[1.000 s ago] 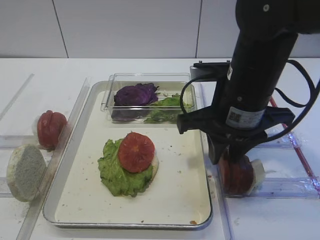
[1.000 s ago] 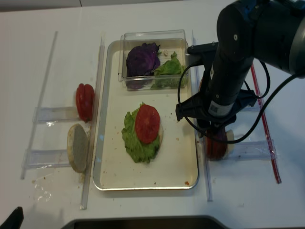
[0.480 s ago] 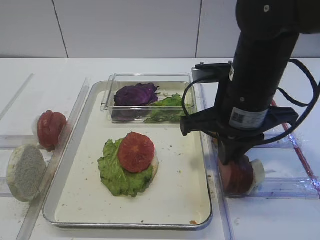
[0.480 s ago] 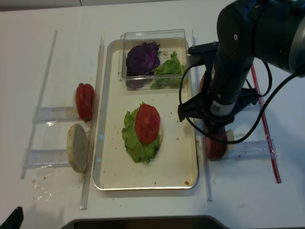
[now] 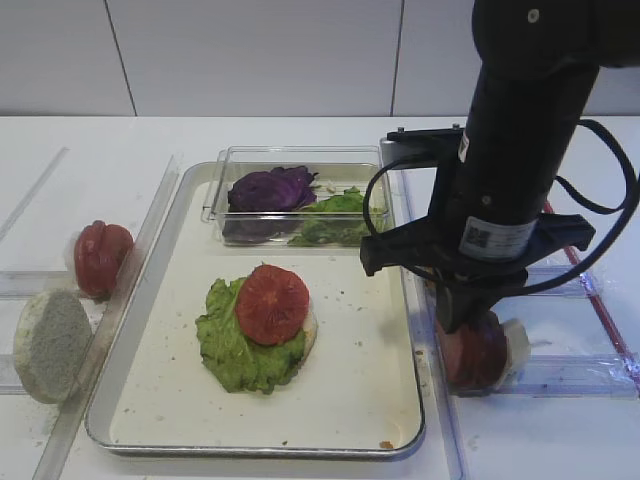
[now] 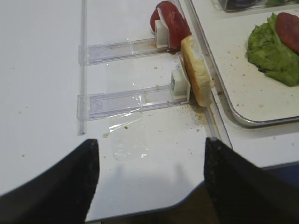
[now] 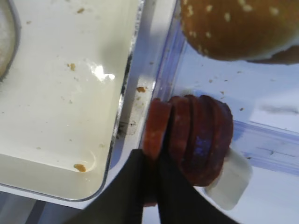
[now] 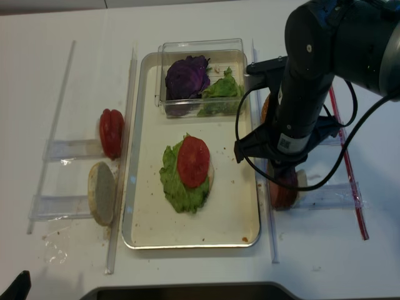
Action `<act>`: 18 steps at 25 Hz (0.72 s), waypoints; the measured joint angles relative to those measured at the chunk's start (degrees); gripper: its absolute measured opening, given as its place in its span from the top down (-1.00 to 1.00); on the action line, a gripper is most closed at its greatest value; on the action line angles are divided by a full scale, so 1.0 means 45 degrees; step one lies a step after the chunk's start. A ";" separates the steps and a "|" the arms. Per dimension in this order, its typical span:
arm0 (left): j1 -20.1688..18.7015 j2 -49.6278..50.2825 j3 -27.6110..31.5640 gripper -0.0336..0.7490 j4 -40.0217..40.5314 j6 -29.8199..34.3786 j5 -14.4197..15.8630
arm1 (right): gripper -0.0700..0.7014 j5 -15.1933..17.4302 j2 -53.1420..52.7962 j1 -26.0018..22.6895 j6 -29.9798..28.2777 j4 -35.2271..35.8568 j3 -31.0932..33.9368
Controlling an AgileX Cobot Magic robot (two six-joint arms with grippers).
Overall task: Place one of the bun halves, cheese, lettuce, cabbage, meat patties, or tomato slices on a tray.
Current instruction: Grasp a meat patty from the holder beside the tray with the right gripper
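The jaws of the right gripper (image 7: 152, 186) are pinched down on the leftmost of the meat patties (image 7: 187, 140), the two dark fingers meeting over the lower edge of that disc at the bottom centre of the right wrist view. The patties stand on edge in a row, packed face to face in a clear plastic rack (image 7: 261, 140) just right of the tray (image 7: 117, 121), with a white stop block (image 7: 231, 179) at their lower right. A sesame bun half (image 7: 238, 28) sits in the upper right of that view.

In the overhead view the tray (image 8: 140, 219) already carries lettuce (image 8: 178, 184) with a tomato slice (image 8: 192, 161) on top.

The patty looks thick, stiff and light, with a smooth, possibly slick face, so a grip across its flat faces near the rim seems right. Neighbours pressed against it may drag along when it lifts.

The left gripper (image 6: 149, 186) hangs with its jaws wide apart over the bare table, holding nothing.
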 joint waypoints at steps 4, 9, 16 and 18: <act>0.0000 0.0000 0.0000 -0.21 0.0000 0.0000 0.0000 | 0.60 0.0000 0.0000 0.0000 -0.0055 0.0079 0.0000; 0.0000 0.0000 0.0000 -0.21 0.0000 0.0000 0.0000 | 0.60 0.0358 0.0051 0.0000 -0.0250 0.0110 -0.0489; 0.0000 0.0000 0.0000 -0.21 0.0000 0.0000 0.0000 | 0.60 0.0601 0.0071 0.0000 -0.0361 0.0497 -0.1406; 0.0000 0.0000 0.0000 -0.21 0.0000 0.0000 0.0000 | 0.60 0.0601 0.0071 0.0000 -0.0442 0.0629 -0.1429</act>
